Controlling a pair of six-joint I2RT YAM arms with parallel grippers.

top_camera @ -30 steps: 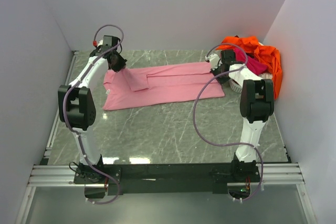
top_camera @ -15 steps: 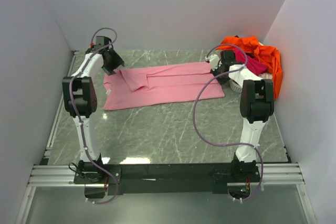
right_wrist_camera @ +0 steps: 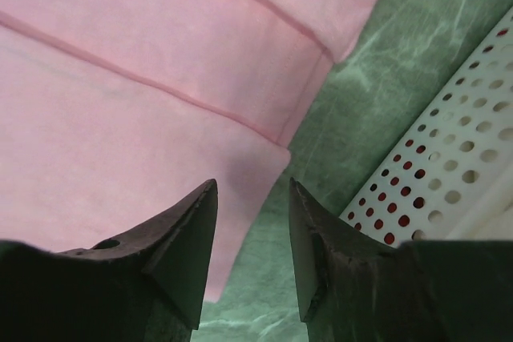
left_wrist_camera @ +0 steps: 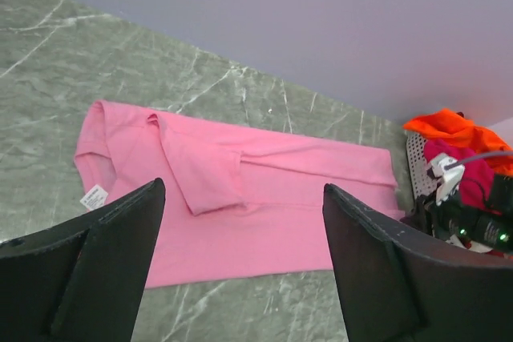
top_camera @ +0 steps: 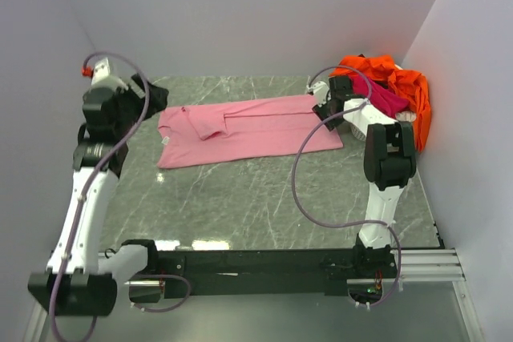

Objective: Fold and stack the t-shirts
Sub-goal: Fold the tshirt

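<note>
The light pink t-shirt (top_camera: 248,130) lies flat on the marble table, partly folded, with a sleeve turned in near its left end (left_wrist_camera: 200,178). My left gripper (top_camera: 152,95) hangs raised off the shirt's left end, open and empty (left_wrist_camera: 242,188). My right gripper (top_camera: 323,111) hovers low over the shirt's right corner (right_wrist_camera: 120,118), open with nothing between its fingers (right_wrist_camera: 252,184). The orange t-shirt (top_camera: 405,82) and the magenta t-shirt (top_camera: 386,98) are heaped in the back right corner.
A white perforated basket (top_camera: 362,129) stands under the heap at the right, close beside my right gripper (right_wrist_camera: 449,182). Grey walls close in the table on the left, back and right. Bare marble (top_camera: 256,198) stretches in front of the pink shirt.
Both grippers opened and let go of the pink shirt. The left arm swung back and up to the left, away from the shirt. The right gripper stayed over the right corner.
</note>
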